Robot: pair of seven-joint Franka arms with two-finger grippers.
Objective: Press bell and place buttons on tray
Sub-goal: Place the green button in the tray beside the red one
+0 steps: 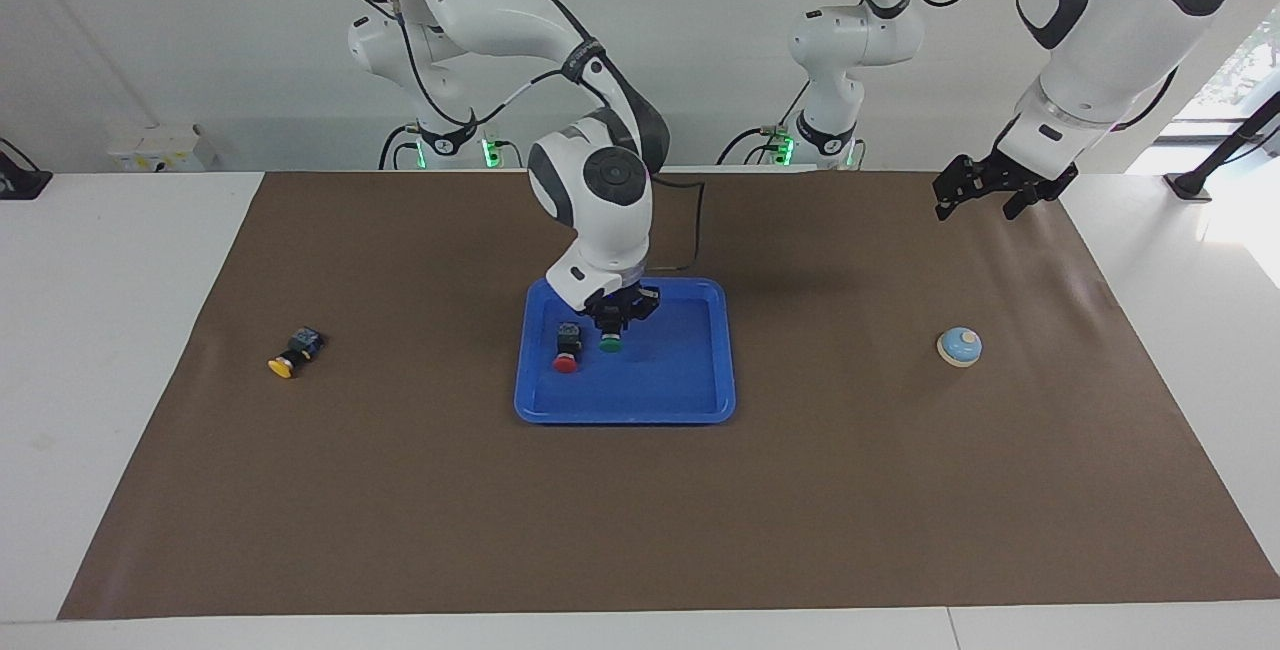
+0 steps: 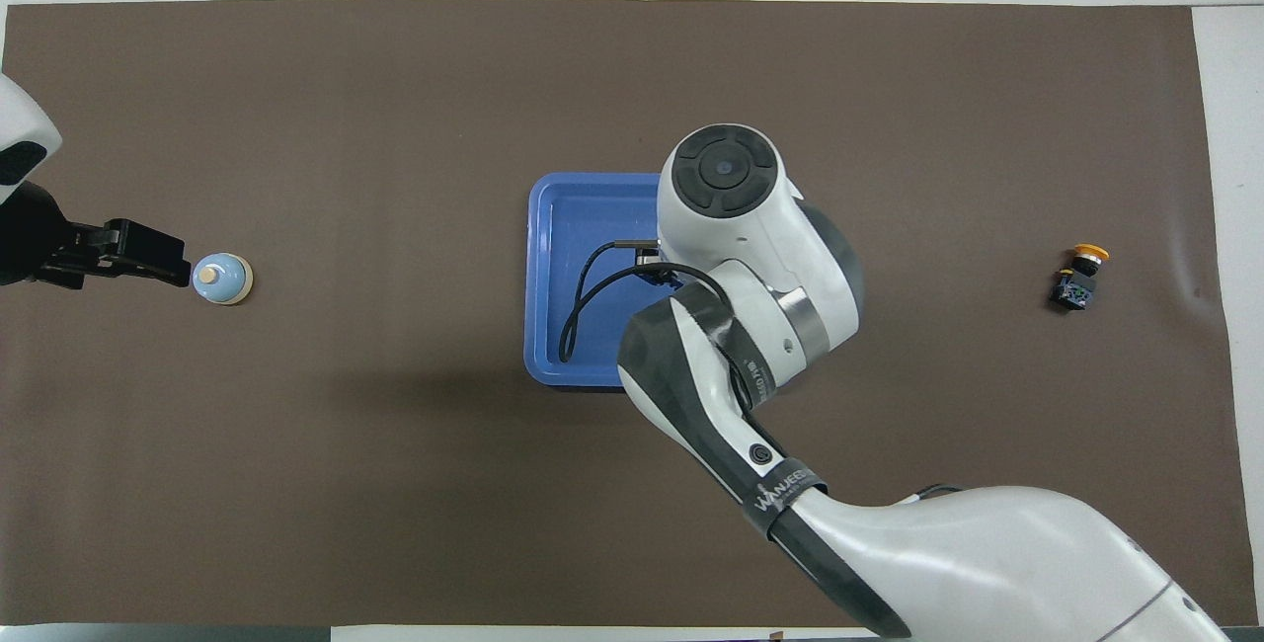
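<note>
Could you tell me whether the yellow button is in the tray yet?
No. The yellow button lies on its side on the brown mat, toward the right arm's end, well apart from the tray.
</note>
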